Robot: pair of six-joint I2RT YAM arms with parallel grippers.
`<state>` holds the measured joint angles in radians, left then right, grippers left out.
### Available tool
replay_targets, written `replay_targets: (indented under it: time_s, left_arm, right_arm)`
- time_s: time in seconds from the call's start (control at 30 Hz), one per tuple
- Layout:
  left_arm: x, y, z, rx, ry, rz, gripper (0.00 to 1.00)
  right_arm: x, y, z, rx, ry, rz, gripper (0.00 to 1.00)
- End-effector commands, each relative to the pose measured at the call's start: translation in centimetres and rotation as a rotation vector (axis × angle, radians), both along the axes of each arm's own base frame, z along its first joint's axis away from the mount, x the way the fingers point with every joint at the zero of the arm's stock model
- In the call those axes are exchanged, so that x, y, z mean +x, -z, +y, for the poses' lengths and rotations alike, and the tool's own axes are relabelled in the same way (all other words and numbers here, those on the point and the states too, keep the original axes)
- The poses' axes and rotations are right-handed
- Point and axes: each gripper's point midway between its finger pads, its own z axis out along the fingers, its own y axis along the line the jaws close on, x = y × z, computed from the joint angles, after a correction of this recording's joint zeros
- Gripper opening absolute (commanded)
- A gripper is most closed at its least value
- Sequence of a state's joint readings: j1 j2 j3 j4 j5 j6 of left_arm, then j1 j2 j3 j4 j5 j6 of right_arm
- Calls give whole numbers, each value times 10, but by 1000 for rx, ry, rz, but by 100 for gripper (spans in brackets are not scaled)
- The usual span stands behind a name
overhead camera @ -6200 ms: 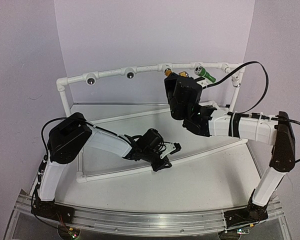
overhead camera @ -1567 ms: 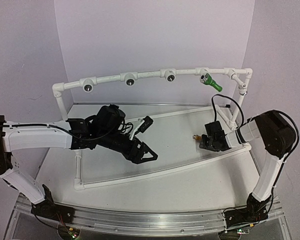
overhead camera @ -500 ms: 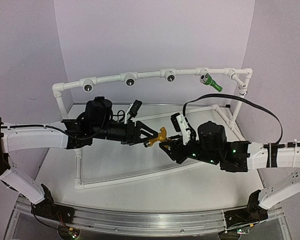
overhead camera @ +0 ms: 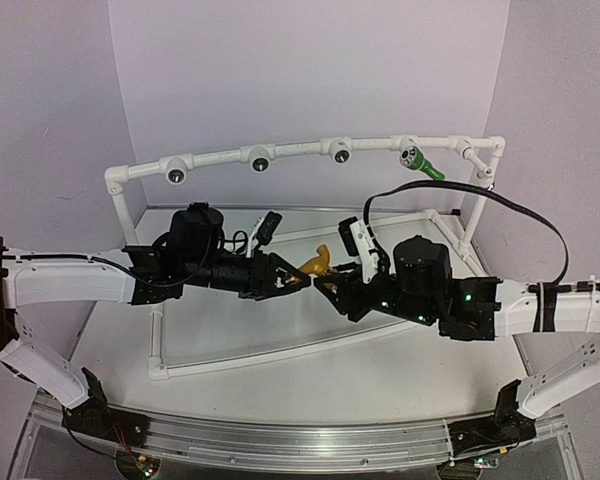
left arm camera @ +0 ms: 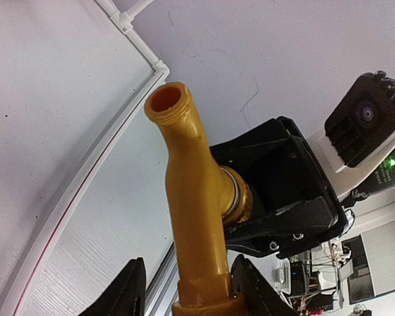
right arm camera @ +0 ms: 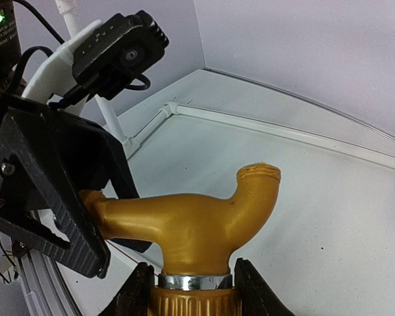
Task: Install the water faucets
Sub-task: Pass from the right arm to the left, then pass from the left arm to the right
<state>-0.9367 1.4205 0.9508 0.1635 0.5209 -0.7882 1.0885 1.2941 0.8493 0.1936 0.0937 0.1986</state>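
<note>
Top external shows the yellow faucet (overhead camera: 318,264) in the air over the table (overhead camera: 380,370), between my two arms and well apart from the pipe frame (overhead camera: 290,150). The green faucet (overhead camera: 421,164) already sits on that frame, near its right end.

My right gripper (right arm camera: 191,289) is clamped on the yellow faucet's brass-coloured collar. My left gripper (left arm camera: 187,299) stands narrow around the far end of the body. One finger seems to touch it and the other shows a sliver of gap, so I cannot tell whether that grip bears.

The worst risk, as I judge it, is my right jaws letting go before the left ones bite. The faucet would then drop to the table and likely roll out of easy reach.

My left fingers also catch only the tip of a long, bent body, so its weight could swing it in the pads and leave the threaded end askew. A crooked approach to an empty socket (overhead camera: 341,153) would probably jam.

If both grips hold while my arms drift apart, the faucet could be wrenched in one of them. My two sets of fingers also stand very near each other and could knock together.
</note>
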Motion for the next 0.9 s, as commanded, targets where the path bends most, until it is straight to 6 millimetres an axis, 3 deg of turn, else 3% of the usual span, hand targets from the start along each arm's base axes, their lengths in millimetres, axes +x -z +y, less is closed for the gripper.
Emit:
replay_targets:
  time_s: [0.0,0.07,0.1,0.17,0.2,0.27,0.33,0.57,0.73,0.87]
  left_arm:
    - [-4,-28,6,-67,14,-62,29]
    - [-6,-32,9,-74,22,-93,9]
    - [-7,-35,10,-77,26,-123,2]
    - [-13,-43,14,-89,55,-194,0]
    - [-17,-48,16,-97,77,-248,0]
    - [-26,-54,22,-112,120,-349,0]
    - [-36,-60,29,-127,163,-446,0]
    - [-60,-64,38,-145,304,-582,0]
    - [-62,-63,36,-136,336,-583,0]
    - [-59,-61,41,-124,322,-581,0]
  right_arm:
    - [3,-30,11,47,-2,-51,0]
    - [1,-28,14,34,-13,-38,5]
    - [1,-27,15,21,-16,-23,17]
    - [1,-20,16,-3,-6,40,54]
    - [0,-16,17,-19,-7,81,66]
    - [-7,-13,21,-13,-36,194,87]
    - [-18,-19,26,44,-86,296,97]
    - [-55,-88,31,261,-376,419,97]
    - [-69,-105,36,286,-549,477,81]
    - [-77,-113,33,284,-605,447,85]
